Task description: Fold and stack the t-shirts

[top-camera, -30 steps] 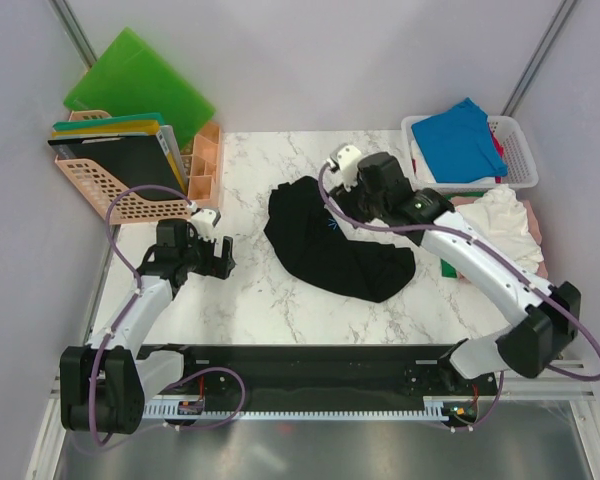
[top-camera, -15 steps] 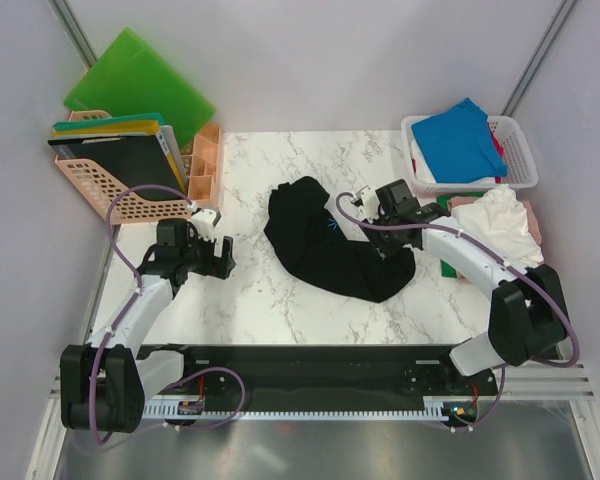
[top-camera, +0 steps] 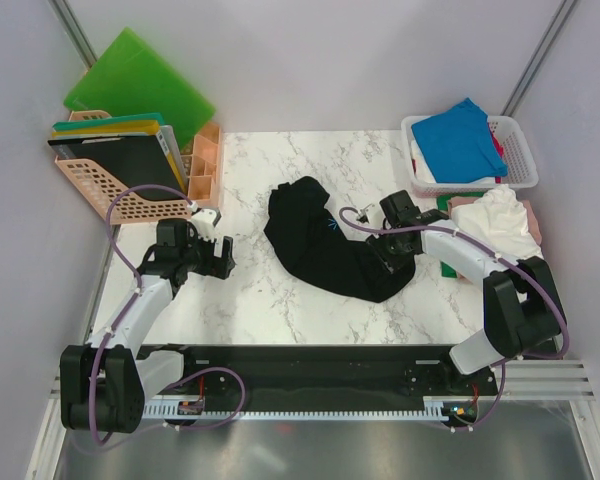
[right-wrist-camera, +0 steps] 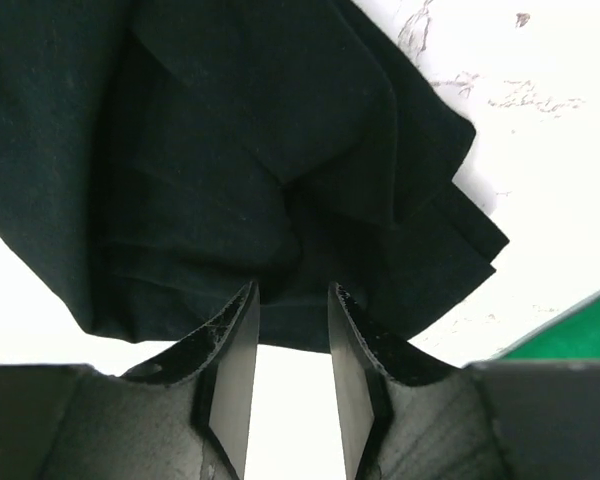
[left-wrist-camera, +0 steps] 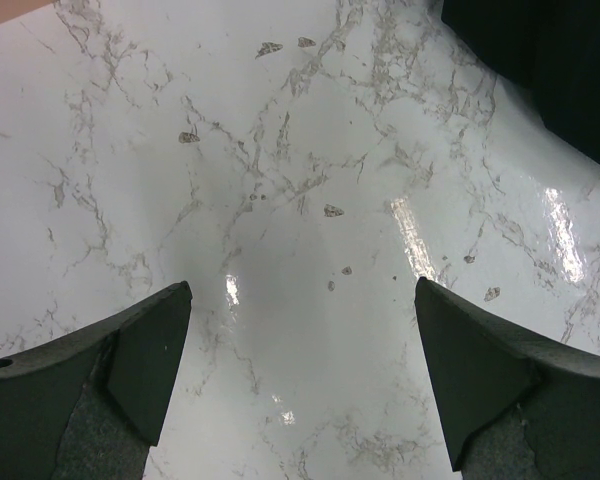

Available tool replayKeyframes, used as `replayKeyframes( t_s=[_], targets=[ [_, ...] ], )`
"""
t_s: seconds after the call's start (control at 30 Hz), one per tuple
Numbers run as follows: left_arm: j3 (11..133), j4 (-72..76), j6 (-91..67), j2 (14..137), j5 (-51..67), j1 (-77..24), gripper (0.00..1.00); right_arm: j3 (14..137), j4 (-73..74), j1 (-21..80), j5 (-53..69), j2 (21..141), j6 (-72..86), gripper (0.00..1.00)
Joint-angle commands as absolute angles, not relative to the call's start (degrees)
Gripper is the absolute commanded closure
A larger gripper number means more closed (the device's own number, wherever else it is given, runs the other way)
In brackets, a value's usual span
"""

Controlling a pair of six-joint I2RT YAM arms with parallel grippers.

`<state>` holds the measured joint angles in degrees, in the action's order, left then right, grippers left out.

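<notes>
The black t-shirt (top-camera: 325,245) lies crumpled mid-table, and in the right wrist view its black t-shirt (right-wrist-camera: 230,130) folds fill the upper frame. My right gripper (top-camera: 388,262) is down on its right end; seen from its own wrist, the right gripper (right-wrist-camera: 292,290) has its jaws still part open over the cloth, with none gripped between the tips. A blue t-shirt (top-camera: 460,130) tops the white basket (top-camera: 517,160). A white t-shirt (top-camera: 500,220) lies heaped at the right edge, over pink cloth (top-camera: 533,225). My left gripper (top-camera: 220,257) hovers open over bare marble, and the left gripper (left-wrist-camera: 302,290) holds nothing.
A peach wire rack (top-camera: 100,185) with folders and green boards (top-camera: 140,80) stands at the back left. A green piece (right-wrist-camera: 570,330) lies just right of the black shirt's end. Both arm bases sit on the black rail (top-camera: 300,365) at the near edge.
My right arm swung from the black shirt's upper middle down to its right end. Its jaws narrowed over the cloth. The left arm stayed still.
</notes>
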<state>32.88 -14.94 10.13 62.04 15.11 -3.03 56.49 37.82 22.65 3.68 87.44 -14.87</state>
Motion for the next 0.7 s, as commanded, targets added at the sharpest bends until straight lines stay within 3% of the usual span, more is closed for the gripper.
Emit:
replayKeyframes(
  t_s=[0.0, 0.17, 0.3, 0.4, 0.43, 0.47, 0.53, 0.67],
  targets=[
    [34.8, -14.94, 11.95, 61.87, 15.73, -3.08, 0.0, 55.81, 38.06, 22.59, 4.57, 87.01, -15.91, 0.61],
    [34.45, -14.85, 12.04, 61.0, 15.73, -3.08, 0.0, 54.67, 35.6, 22.59, 4.75, 88.94, -16.26, 0.62],
    [34.28, -14.85, 12.13, 60.47, 15.73, -3.08, 0.0, 55.11, 35.16, 22.59, 4.66, 89.91, -16.78, 0.43],
    [34.28, -14.85, 12.13, 60.56, 15.73, -3.08, 0.0, 55.02, 34.37, 22.59, 4.05, 90.53, -16.96, 0.41],
    [34.28, -14.85, 12.04, 60.64, 15.73, -3.08, 0.0, 54.93, 34.02, 22.59, 3.96, 90.53, -16.79, 0.47],
    [34.28, -14.85, 12.04, 60.56, 15.73, -3.08, 0.0, 54.58, 33.84, 22.59, 4.04, 90.18, -16.61, 0.75],
    [34.28, -14.85, 12.04, 60.64, 15.73, -3.08, 0.0, 54.41, 33.49, 22.59, 4.57, 89.74, -16.09, 1.0],
    [34.37, -14.85, 12.22, 60.91, 15.82, -3.08, 0.0, 56.06, 34.71, 22.59, 3.87, 87.64, -16.7, 1.0]
  ],
)
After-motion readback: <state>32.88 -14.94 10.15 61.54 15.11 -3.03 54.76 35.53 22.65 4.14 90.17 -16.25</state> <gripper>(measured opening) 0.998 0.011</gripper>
